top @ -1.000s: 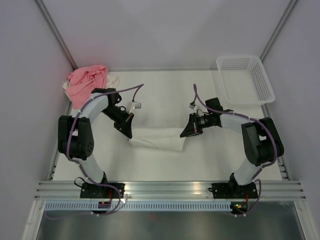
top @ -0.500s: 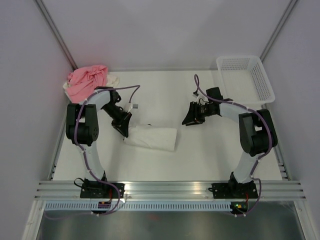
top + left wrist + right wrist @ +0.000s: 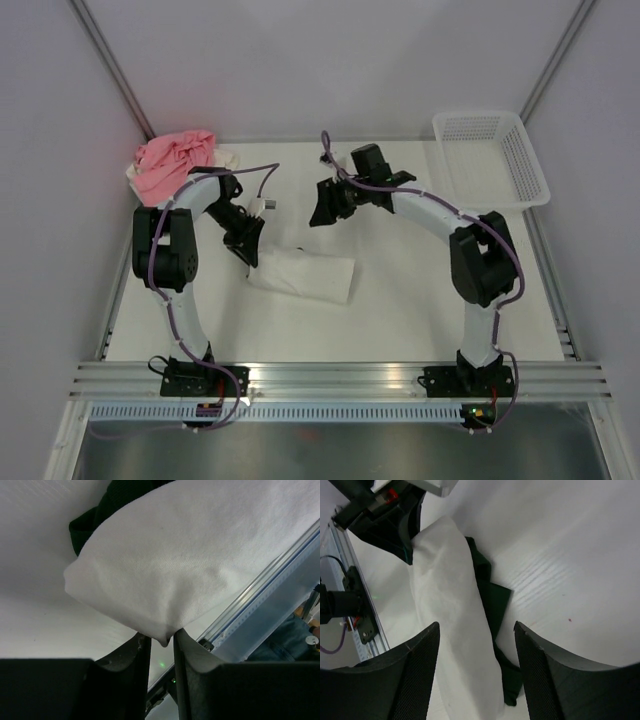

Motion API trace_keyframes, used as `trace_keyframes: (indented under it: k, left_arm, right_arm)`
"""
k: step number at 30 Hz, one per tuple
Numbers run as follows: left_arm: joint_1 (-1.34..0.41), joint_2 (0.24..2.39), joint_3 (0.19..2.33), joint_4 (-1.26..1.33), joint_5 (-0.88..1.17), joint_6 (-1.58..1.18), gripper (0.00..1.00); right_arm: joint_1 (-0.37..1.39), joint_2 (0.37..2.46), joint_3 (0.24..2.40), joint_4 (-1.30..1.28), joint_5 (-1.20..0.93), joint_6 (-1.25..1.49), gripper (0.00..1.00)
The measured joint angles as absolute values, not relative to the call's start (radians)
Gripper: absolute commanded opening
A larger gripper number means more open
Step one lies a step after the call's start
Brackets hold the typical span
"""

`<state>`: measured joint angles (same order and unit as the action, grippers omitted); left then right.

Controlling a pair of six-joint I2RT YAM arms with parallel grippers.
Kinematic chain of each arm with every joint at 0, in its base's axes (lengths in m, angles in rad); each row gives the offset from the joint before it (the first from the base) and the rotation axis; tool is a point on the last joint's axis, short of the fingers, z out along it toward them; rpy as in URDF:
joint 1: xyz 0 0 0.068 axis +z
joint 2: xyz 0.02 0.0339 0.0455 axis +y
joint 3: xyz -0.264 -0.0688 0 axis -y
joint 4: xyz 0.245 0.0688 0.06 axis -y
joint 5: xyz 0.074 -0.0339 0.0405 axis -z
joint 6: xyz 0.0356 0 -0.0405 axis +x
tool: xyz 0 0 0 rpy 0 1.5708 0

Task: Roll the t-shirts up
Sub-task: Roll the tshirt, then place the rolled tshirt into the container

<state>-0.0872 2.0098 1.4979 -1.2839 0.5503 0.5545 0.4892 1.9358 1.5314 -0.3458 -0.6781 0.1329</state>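
Observation:
A cream-white t-shirt (image 3: 303, 276) lies rolled at the middle left of the table, over a dark green t-shirt (image 3: 490, 596) whose edge shows beneath it (image 3: 102, 507). My left gripper (image 3: 244, 248) sits at the roll's left end. Its jaws are narrowly open, and a small corner of the cream cloth (image 3: 163, 637) hangs loose between the fingertips (image 3: 141, 647). My right gripper (image 3: 324, 204) hovers behind the roll, wide open and empty (image 3: 476, 626). A pink t-shirt (image 3: 172, 166) is heaped at the back left, with another cream t-shirt (image 3: 229, 158) peeking out beside it.
A white plastic mesh basket (image 3: 481, 120) stands at the back right corner. The aluminium rail (image 3: 340, 378) runs along the near edge, and the enclosure walls close in on the left, right and back.
Both grippers have opened. The right one let go of the roll's right end and swung up and left toward the back middle. The roll is about as long as before, while the left gripper stays at its left end.

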Motion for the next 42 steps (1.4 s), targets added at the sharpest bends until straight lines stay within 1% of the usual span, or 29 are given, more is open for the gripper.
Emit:
trace_keyframes:
  k: [4,6,10,20,26,30,31,32,35,42]
  left_arm:
    - [-0.087,2.010,1.498,-1.283,0.543,0.545,0.31]
    - [-0.087,2.010,1.498,-1.282,0.537,0.539,0.34]
    - [-0.087,2.010,1.498,-1.276,0.526,0.524,0.35]
    - [-0.087,2.010,1.496,-1.257,0.489,0.492,0.36]
    - [-0.088,2.010,1.497,-1.237,0.480,0.463,0.36]
    - [-0.088,2.010,1.497,-1.222,0.480,0.447,0.36]
    - [-0.088,2.010,1.497,-1.220,0.480,0.444,0.36]
    - [-0.088,2.010,1.497,-1.219,0.480,0.441,0.36]
    - [-0.088,2.010,1.497,-1.216,0.480,0.436,0.36]
    - [-0.088,2.010,1.498,-1.208,0.480,0.434,0.36]
  right_arm:
    - [0.562,2.079,1.559,-0.342,-0.723,0.122,0.72]
    - [0.570,2.145,1.560,-0.347,-0.736,0.121,0.72]
    - [0.569,2.215,1.560,-0.348,-0.768,0.124,0.72]
    - [0.562,2.254,1.573,-0.292,-0.864,0.163,0.72]
    - [0.535,2.262,1.668,-0.308,-0.855,0.191,0.72]
    - [0.536,2.197,1.649,-0.311,-0.814,0.177,0.74]
    - [0.544,2.173,1.630,-0.312,-0.799,0.168,0.75]
    - [0.554,2.149,1.608,-0.315,-0.780,0.157,0.98]
    - [0.599,2.114,1.572,-0.332,-0.735,0.128,0.98]
    - [0.688,2.134,1.563,-0.354,-0.640,0.102,0.98]
